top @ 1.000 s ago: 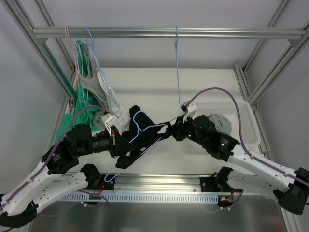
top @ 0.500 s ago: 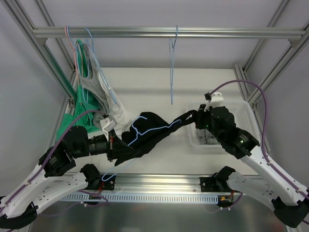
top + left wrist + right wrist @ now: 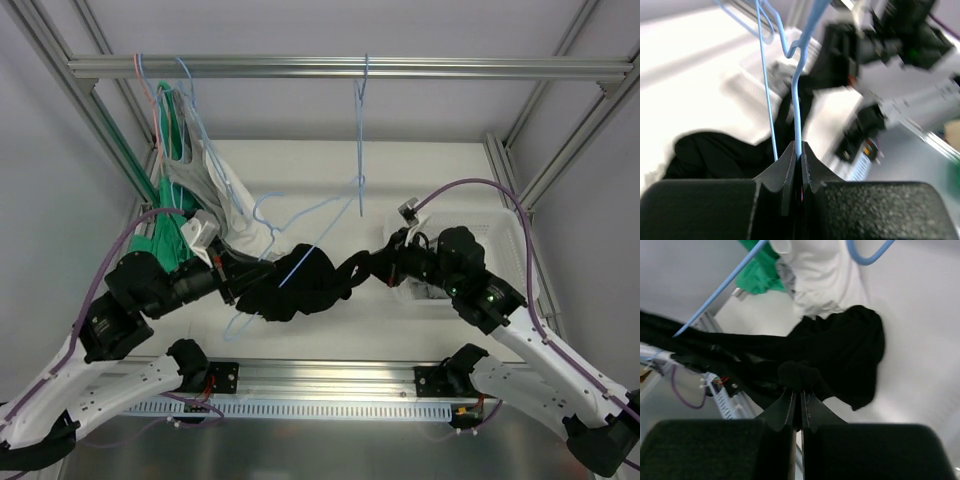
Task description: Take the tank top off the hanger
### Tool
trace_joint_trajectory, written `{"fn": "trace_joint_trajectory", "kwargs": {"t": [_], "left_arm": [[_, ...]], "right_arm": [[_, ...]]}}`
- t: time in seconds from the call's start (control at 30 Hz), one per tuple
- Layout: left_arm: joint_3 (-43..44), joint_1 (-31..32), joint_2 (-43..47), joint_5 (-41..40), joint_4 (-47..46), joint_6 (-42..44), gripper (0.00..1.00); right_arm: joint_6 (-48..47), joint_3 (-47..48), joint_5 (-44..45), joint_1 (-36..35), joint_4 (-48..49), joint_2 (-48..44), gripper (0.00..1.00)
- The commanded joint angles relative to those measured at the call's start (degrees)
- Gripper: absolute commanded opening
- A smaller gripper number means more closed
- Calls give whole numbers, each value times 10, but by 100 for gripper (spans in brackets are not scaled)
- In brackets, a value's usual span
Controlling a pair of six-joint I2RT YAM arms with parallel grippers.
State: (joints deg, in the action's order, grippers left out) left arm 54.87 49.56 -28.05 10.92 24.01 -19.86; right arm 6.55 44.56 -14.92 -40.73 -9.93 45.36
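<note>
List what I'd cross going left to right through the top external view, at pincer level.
green garment → white garment → left pincer, clamped on the blue hanger → black tank top → right pincer, gripping the top → white basket

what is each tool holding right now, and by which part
The left tool pinches the blue hanger on its wire; the right tool pinches the black tank top by a bunched fold.
</note>
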Motion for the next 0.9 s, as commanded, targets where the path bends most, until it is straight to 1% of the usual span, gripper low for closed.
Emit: {"fn": "trace_joint_trajectory", "kwargs": {"t": [0.0, 0.07, 0.1, 0.13, 0.2, 0.23, 0.3, 0.33, 0.37, 0.4, 0.43, 0.47, 0.53, 0.6, 0.63, 0.67, 0.7, 0.73, 0.77, 0.8, 0.87], "left_arm": [[-23, 4, -48, -92, -204, 44, 0], [-50, 4, -72, -127, -286, 53, 0], [-62, 4, -79, -140, -369, 62, 0], [-73, 4, -89, -181, -410, 64, 0], [-113, 4, -99, -207, -501, 86, 0], [-125, 4, -110, -216, -588, 92, 0], [-142, 4, -123, -224, -652, 107, 0], [-130, 4, -134, -223, -675, 111, 0], [-120, 4, -139, -225, -674, 114, 0], [-106, 4, -141, -227, -663, 115, 0], [-91, 4, -143, -234, -639, 114, 0], [-61, 4, -142, -242, -578, 115, 0], [-51, 4, -126, -242, -536, 122, 0], [-83, 4, -91, -244, -538, 133, 0], [-119, 4, -77, -241, -548, 139, 0], [-141, 4, -62, -233, -596, 153, 0], [-164, 4, -47, -242, -630, 151, 0], [-209, 4, -21, -255, -668, 153, 0], [-226, 4, -10, -272, -708, 162, 0], [-237, 4, -3, -312, -775, 166, 0], [-229, 4, -7, -335, -808, 190, 0]], "right_arm": [[52, -17, -124, 1, 98, -35, 0], [61, -28, -143, 0, 115, -48, 0], [60, -33, -150, 0, 114, -51, 0], [59, -39, -148, 1, 108, -55, 0], [50, -53, -137, 2, 83, -63, 0], [51, -61, -149, 0, 87, -61, 0], [65, -80, -178, -2, 95, -45, 0], [59, -80, -166, -7, 84, -39, 0], [45, -76, -144, -14, 53, -35, 0], [18, -74, -81, -19, 5, -35, 0], [10, -74, -46, -21, -17, -44, 0], [3, -74, -22, -22, -33, -50, 0], [-15, -80, 3, -22, -54, -56, 0], [-33, -83, 6, -29, -61, -42, 0], [-36, -87, 9, -33, -61, -14, 0], [-36, -89, 13, -47, -60, 2, 0], [-36, -91, 17, -56, -45, 19, 0], [-34, -97, 18, -66, -36, 36, 0], [-29, -98, 26, -89, -30, 68, 0], [-23, -100, 63, -98, -24, 81, 0], [5, -112, 115, -109, -27, 103, 0]]}}
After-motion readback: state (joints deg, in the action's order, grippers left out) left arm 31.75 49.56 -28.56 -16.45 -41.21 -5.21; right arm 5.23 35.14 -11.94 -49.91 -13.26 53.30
